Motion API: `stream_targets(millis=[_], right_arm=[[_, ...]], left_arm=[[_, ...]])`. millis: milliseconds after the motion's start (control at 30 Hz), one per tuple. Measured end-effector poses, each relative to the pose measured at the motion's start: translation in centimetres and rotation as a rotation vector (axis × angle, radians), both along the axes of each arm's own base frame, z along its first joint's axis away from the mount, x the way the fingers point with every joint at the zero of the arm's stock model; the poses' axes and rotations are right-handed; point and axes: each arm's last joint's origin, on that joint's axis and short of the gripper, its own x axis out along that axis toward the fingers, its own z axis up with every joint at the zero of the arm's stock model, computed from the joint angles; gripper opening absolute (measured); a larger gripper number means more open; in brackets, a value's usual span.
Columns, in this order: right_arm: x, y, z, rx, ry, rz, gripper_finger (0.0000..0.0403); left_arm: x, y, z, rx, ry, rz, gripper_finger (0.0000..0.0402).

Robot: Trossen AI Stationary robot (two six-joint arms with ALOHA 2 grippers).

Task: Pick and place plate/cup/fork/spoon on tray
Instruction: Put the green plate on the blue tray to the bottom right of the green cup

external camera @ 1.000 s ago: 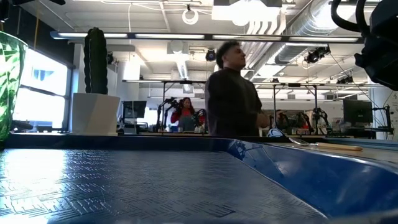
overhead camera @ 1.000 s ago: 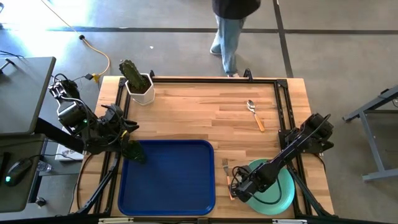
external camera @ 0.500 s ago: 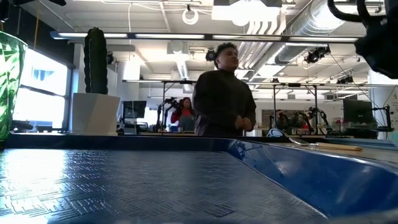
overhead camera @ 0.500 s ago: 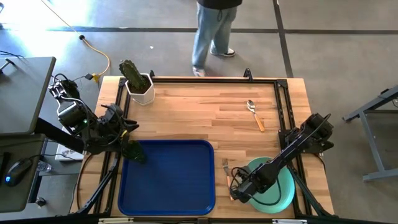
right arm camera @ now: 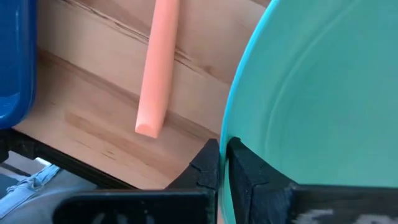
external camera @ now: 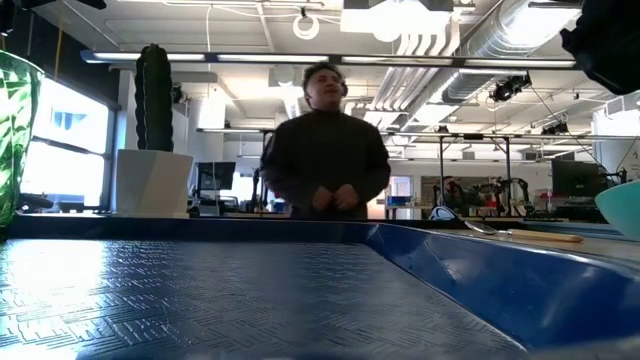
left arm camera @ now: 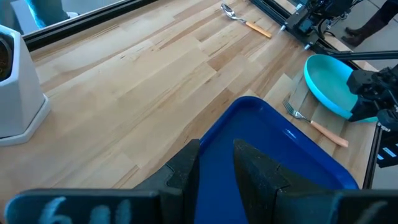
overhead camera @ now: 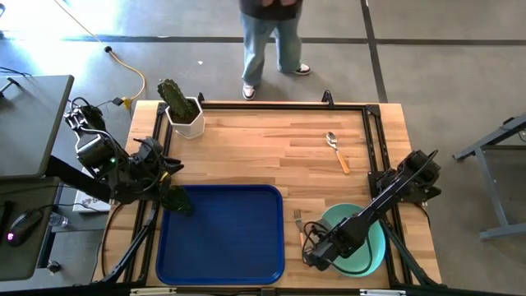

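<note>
Plate (right arm camera: 323, 93) — round, smooth mint-green

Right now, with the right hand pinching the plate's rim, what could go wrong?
1. The right hand grips only the thin edge of the plate; the tilted plate could slip or swing.
2. The fork lies right beside the plate, between it and the tray, so the plate may knock it on the way over.
</note>
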Motion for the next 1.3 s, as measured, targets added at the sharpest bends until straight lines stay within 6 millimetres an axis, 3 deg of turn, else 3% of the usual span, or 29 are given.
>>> stream_targets(millis=[833, 1300], right_arm=[[1.1, 0.3, 3.7, -0.084, -0.071, 0.014, 0.0001], [3.6, -1.0, 6.4, -0.144, -0.204, 0.102, 0.0001]], left_arm=[[0.0, 0.0, 0.0, 0.011, 0.005, -0.01, 0.0085], [0.0, -0.1, -0.1, -0.029, 0.031, -0.018, 0.0085]])
